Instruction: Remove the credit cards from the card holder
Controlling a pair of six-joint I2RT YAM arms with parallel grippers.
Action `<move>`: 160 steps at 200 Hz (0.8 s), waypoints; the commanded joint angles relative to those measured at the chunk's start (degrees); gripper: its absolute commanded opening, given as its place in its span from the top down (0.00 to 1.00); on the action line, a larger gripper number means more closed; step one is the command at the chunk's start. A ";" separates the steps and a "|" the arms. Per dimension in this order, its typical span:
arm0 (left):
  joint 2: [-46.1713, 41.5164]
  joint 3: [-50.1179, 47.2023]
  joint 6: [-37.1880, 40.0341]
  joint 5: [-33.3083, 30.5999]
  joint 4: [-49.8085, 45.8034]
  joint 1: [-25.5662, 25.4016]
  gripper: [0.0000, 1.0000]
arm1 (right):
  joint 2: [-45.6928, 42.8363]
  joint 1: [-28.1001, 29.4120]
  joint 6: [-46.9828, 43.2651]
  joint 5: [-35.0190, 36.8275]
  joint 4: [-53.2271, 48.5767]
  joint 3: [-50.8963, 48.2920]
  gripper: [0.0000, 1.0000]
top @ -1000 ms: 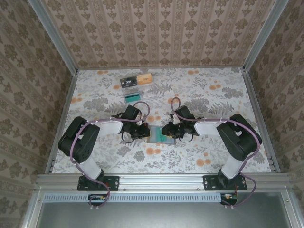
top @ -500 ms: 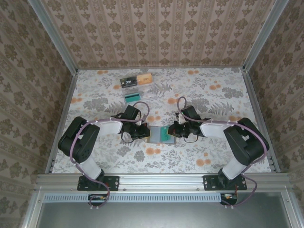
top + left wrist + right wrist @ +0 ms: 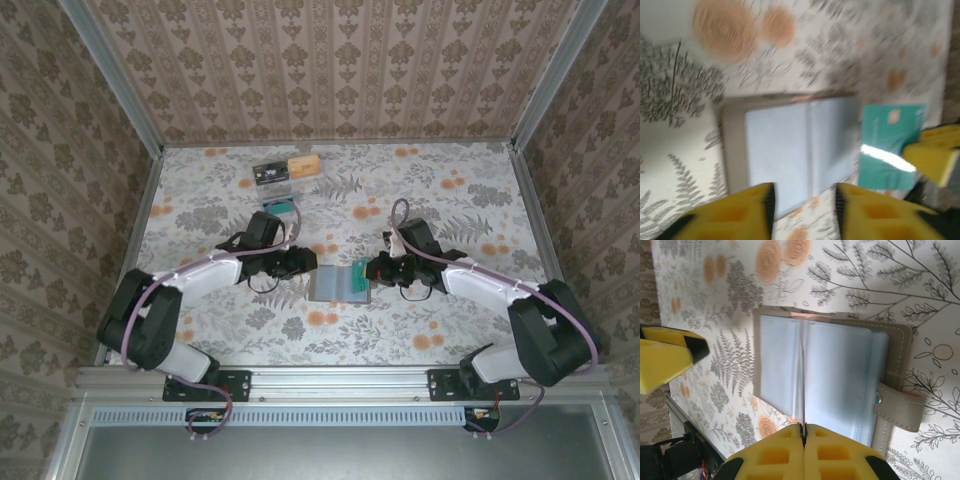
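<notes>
While the card holder [image 3: 328, 286] lies open, my left gripper [image 3: 802, 200] hangs spread by its left edge; my right gripper [image 3: 803, 430], at its right edge, pinches one teal credit card [image 3: 887, 145], fully out; others undetermined.

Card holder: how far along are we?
Done: card holder lies open. In hand: right gripper shut on a teal card, wholly out of its pocket; left gripper open, holding nothing. Left: set that card down; whether other pockets hold more cards can't be told.
</notes>
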 commanded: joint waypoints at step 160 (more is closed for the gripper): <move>-3.52 -5.44 -24.73 12.05 37.99 2.30 0.61 | -1.56 -0.21 11.05 -10.08 19.22 8.21 1.00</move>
